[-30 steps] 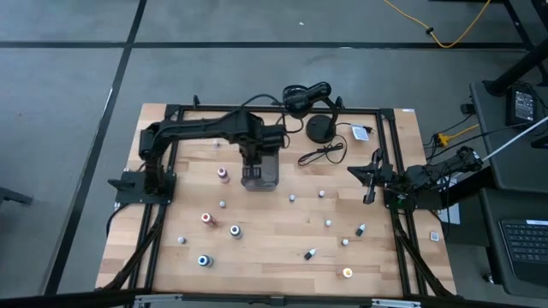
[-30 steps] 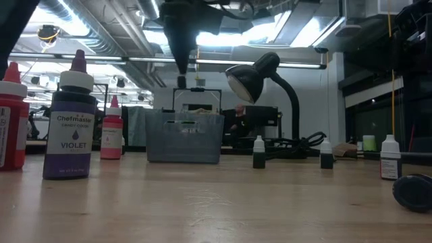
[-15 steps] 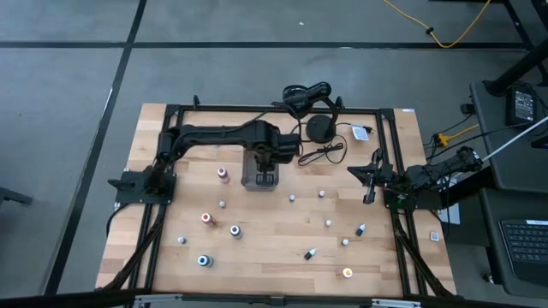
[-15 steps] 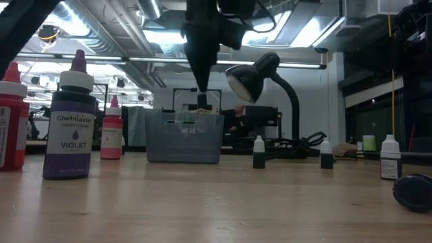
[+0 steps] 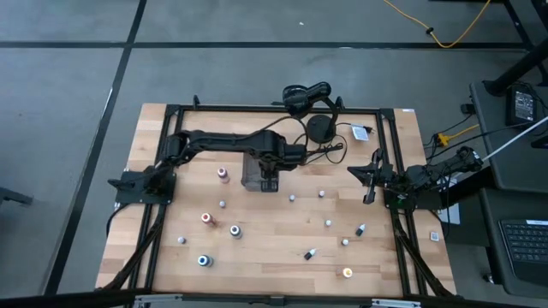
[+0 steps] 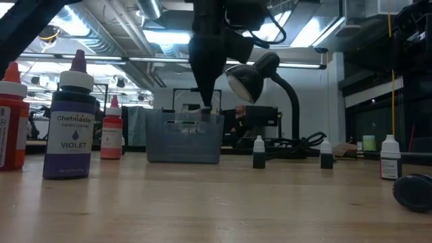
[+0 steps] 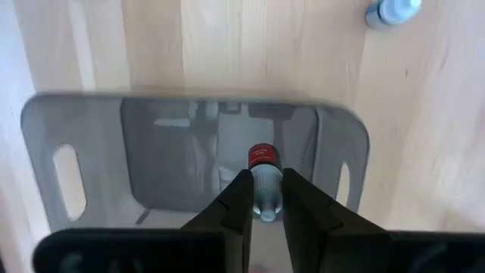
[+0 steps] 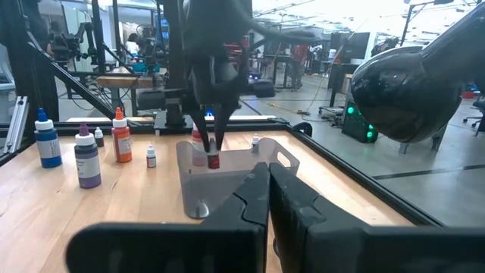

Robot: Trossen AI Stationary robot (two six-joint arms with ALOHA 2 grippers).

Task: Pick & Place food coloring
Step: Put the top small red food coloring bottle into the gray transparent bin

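The left gripper (image 7: 263, 199) is positioned directly above the gray tray (image 5: 250, 179), with its fingers (image 7: 236, 199) clenched on a small bottle (image 7: 264, 182) of food coloring that has a white cap and a red label. In the left wrist view the bottle hangs cap-up between the fingers, over the tray's interior. In the low view the left gripper (image 6: 204, 102) points straight down, its tip at the level of the tray (image 6: 183, 138) rim. The right gripper (image 5: 370, 196) waits at the right edge of the surface (image 5: 274, 231), well apart from the tray, with its fingers pressed together and nothing between them. The remaining food coloring bottles stand scattered over the surface: a pink-capped bottle (image 5: 223, 174) just left of the tray, a red-capped bottle (image 5: 206, 218) and a blue-capped bottle (image 5: 203, 260) toward the near left, and an orange-capped bottle (image 5: 348, 273) at the near right. A large violet bottle (image 6: 73, 125) stands near the low camera. A black desk lamp (image 6: 260, 81) stands at the far side of the surface, beyond the tray.
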